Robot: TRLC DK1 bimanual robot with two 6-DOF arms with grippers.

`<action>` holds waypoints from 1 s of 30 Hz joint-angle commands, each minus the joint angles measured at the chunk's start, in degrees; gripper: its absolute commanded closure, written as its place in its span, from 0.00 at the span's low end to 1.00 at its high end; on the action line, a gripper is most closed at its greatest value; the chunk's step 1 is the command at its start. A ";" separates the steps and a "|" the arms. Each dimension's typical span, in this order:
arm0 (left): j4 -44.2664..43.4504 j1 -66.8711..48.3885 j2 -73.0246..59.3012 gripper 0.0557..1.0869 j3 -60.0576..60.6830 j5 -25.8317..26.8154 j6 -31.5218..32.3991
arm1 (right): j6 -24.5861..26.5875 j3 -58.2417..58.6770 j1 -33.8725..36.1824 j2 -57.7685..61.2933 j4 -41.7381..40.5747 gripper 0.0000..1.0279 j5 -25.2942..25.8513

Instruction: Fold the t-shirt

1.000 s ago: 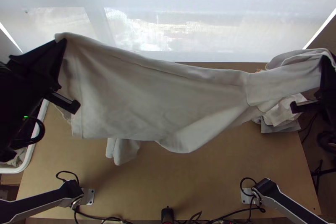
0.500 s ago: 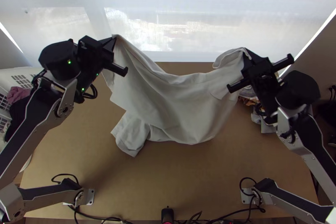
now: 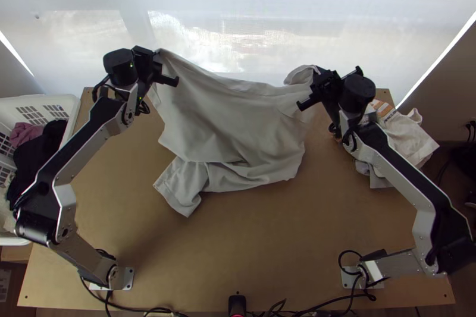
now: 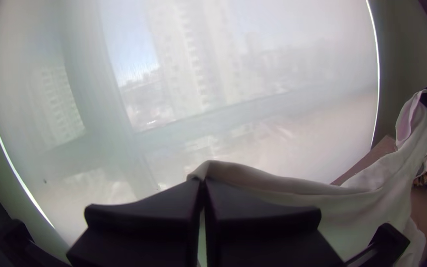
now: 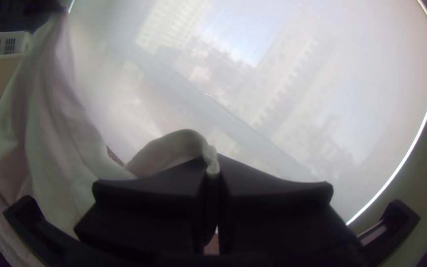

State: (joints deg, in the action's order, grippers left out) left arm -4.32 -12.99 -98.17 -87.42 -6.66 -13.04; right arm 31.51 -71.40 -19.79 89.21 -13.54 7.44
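While the left gripper [image 3: 157,55] clenches one corner, the right gripper [image 3: 316,71] pinches another: one pale t-shirt [image 3: 232,121], slung between them, lower part rumpled over the wooden table [image 3: 268,245].

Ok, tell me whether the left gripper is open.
No, the left gripper is closed on an edge of the t-shirt.

Daylight enters through the pale window shade [image 3: 238,19] beyond the far edge of the surface [image 3: 268,239], with washed-out glare on the shade and bright slivers of light down its sides. The surface is more dimly lit, with faint, soft-edged shading toward its near left part. Both wrist views face the light: foreground nearly black, straight edges bowed, corners dark.
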 commanded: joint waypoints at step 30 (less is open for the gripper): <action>-6.41 2.01 -10.64 0.97 3.31 -0.29 3.55 | -8.04 -2.43 -15.19 1.85 8.53 0.05 3.37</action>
State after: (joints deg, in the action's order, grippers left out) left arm -11.22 -10.55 -112.42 -87.18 -7.01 -10.59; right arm 25.45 -74.81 -27.38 97.10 -10.22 10.07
